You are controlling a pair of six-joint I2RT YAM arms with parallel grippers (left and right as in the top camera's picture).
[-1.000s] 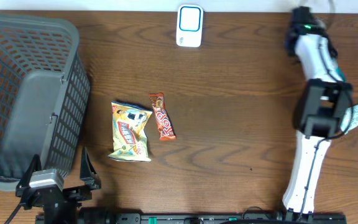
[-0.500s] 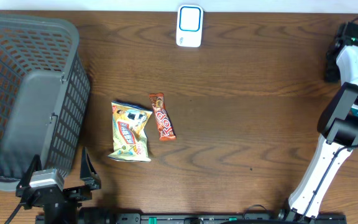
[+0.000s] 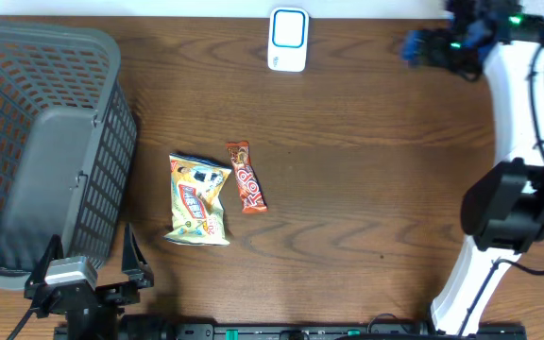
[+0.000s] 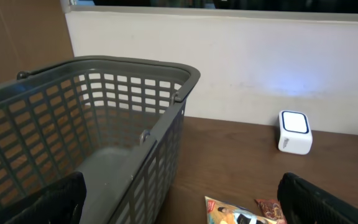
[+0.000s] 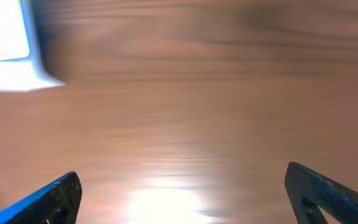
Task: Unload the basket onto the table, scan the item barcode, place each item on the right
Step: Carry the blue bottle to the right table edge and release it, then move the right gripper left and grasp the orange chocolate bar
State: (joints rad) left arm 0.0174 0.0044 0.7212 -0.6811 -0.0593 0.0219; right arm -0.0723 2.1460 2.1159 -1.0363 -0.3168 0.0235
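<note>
Left wrist: basket (image 4: 135, 149) and scanner (image 4: 294, 132); right wrist: blurred table (image 5: 197, 124), perhaps scanner

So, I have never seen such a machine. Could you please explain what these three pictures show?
It is a robot with two arms at a wooden table. One picture looks down from above; the other two come from a camera on each wrist. The left fingers and the right fingers are open and hold nothing. On the table lie a yellow snack bag and a brown snack bar, near a grey basket. The white scanner stands at the far edge. The right wrist picture is blurred.
</note>
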